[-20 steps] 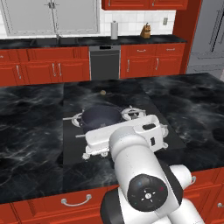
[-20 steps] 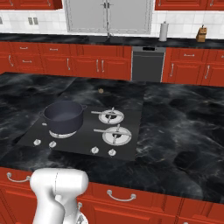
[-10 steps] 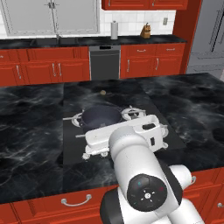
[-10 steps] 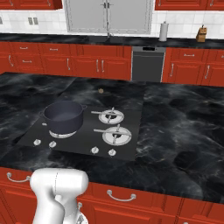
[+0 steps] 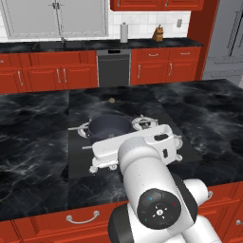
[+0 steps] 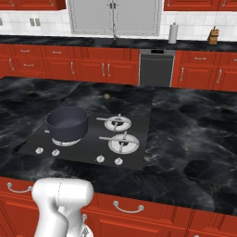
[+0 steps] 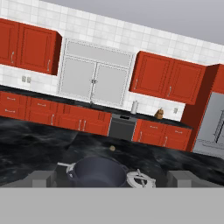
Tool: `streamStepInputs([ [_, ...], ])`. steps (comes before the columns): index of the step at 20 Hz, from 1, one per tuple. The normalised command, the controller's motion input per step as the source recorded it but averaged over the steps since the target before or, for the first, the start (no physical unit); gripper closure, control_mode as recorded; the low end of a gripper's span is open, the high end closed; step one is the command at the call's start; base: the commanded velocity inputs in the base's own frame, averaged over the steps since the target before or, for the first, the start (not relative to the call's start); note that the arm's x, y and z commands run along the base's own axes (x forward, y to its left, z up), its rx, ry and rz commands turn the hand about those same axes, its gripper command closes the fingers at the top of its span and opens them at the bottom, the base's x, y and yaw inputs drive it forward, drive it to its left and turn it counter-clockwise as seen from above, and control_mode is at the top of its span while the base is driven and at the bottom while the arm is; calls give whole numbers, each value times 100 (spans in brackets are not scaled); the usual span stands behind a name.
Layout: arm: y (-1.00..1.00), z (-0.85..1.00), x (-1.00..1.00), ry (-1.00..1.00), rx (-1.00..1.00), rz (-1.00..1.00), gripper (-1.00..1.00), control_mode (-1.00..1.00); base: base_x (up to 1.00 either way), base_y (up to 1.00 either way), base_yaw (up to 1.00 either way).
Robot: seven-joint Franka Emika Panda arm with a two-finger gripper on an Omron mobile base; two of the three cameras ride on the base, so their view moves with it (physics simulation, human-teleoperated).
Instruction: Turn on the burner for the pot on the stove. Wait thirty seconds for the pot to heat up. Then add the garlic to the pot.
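Note:
The dark grey-blue pot (image 6: 68,122) stands uncovered on the left side of the black stove (image 6: 92,144), over a burner whose silver ring (image 6: 64,141) peeks out beneath it. The tan garlic (image 6: 107,96) lies on the counter just behind the stove, apart from the pot. Small silver knobs (image 6: 100,159) run along the stove's front edge. In the hand view my gripper (image 7: 112,179) is open with nothing between its tips, which are spread wide, and it looks over the pot (image 7: 97,172) toward the garlic (image 7: 112,148). From the left base view my white hand hangs over the stove's front, near the pot (image 5: 110,127).
Two bare burners (image 6: 116,122) (image 6: 123,142) sit right of the pot. The black marble island (image 6: 194,139) stretches to both sides. Across the aisle are red cabinets, a dishwasher (image 6: 157,67), a paper towel roll (image 6: 173,33) and a knife block (image 6: 213,36). A fridge (image 5: 228,42) stands right.

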Motion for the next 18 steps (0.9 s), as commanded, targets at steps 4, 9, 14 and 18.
streamStepInputs([
  [4, 0, 0, 0, 0, 0, 0, -100, -100, 0, 0, 0],
  [9, 0, 0, 0, 0, 0, 0, -100, -100, 0, 0, 0],
  [14, 0, 0, 0, 0, 0, 0, -100, -100, 0, 0, 0],
  [18, 0, 0, 0, 0, 0, 0, -100, -100, 0, 0, 0],
])
